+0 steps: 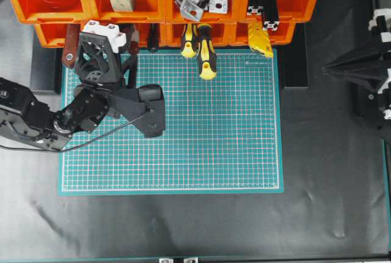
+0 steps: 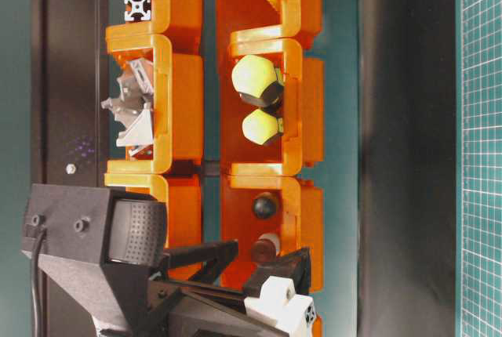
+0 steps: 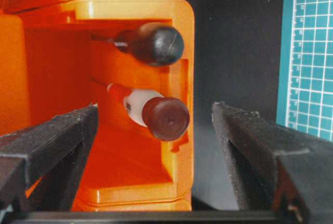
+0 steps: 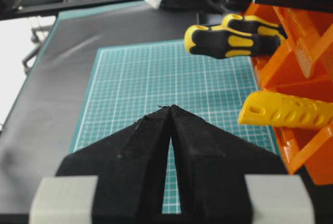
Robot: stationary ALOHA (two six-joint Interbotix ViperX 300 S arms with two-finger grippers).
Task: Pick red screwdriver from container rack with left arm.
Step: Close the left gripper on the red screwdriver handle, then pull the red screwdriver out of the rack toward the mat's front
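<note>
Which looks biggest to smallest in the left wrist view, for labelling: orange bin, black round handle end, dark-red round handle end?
1. Orange bin, by far the largest.
2. and 3. Black handle end and dark-red handle end look about alike; the red sits nearer the camera, so I won't rank them.

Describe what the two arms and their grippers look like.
Both arms are black, jointed and angular. The left arm trails a thin black cable and carries white blocks at its gripper, whose fingers are long and black. The right gripper has tapering black fingers with pale grey blocks.
</note>
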